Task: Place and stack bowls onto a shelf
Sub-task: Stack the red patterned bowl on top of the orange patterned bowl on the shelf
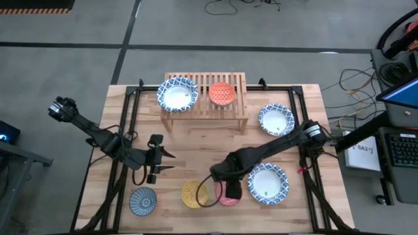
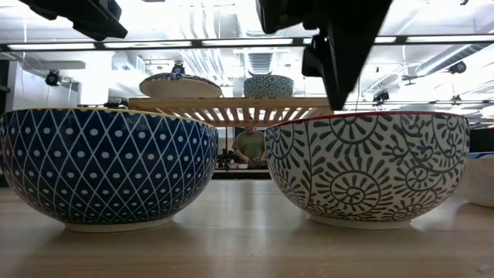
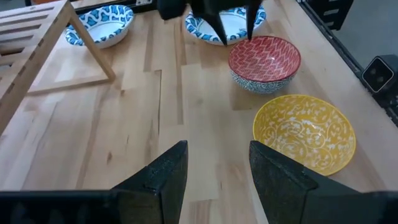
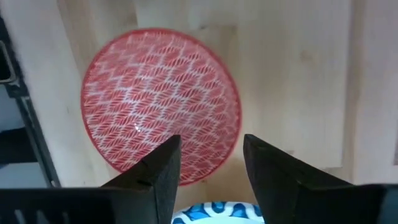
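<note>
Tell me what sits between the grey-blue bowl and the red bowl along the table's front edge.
The yellow bowl sits between the grey-blue bowl and the red bowl, as the high view shows. The right gripper hangs over the red one.

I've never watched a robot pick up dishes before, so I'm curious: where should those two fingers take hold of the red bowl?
Probably at the rim, coming straight down. The red bowl sits upright and open, too wide to span, so one finger would go inside the wall and one outside. The right gripper hangs open above its edge. The side facing away from the yellow bowl and the white bowl looks freest.
</note>
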Robot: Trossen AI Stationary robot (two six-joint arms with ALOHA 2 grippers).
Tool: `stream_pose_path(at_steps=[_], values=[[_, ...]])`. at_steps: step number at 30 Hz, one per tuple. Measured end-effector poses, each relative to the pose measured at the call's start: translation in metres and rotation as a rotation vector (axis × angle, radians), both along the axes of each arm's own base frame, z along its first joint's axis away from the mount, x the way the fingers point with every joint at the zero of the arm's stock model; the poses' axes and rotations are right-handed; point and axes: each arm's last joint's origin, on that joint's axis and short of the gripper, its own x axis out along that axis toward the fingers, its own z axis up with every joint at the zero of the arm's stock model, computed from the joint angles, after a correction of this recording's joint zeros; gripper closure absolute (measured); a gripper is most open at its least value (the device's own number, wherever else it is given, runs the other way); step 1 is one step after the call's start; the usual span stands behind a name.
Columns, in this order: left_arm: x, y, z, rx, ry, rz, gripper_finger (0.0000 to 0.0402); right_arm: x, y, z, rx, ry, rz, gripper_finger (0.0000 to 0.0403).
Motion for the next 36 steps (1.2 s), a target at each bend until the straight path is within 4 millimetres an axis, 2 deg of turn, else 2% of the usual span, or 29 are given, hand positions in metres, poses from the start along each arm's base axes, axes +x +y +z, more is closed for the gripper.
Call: stream_pose_path(at_steps=[8, 16, 23, 26, 31, 36], values=[[-0.001, 0.001, -0.004, -0.011, 0.022, 0.013, 0.0247, 0.007, 0.000, -0.016, -0.044, 0.027, -0.063, 0.0264], [-0.004, 0.002, -0.002, 0.009, 0.033, 0.007, 0.0247, 0.017, 0.004, -0.043, -0.053, 0.054, -0.056, 0.0280], [-0.005, 0.003, -0.001, 0.007, 0.027, 0.007, 0.0247, 0.020, 0.002, -0.043, -0.049, 0.035, -0.059, 0.0287], [-0.005, 0.003, -0.001, 0.010, 0.027, 0.004, 0.0247, 0.020, 0.001, -0.043, -0.051, 0.031, -0.060, 0.0313], [-0.005, 0.003, -0.001, 0.010, 0.027, 0.004, 0.0247, 0.021, 0.000, -0.043, -0.057, 0.017, -0.029, 0.0378], [-0.005, 0.003, -0.001, 0.011, 0.028, 0.005, 0.0247, 0.022, 0.001, -0.043, -0.053, 0.008, -0.023, 0.0390]])
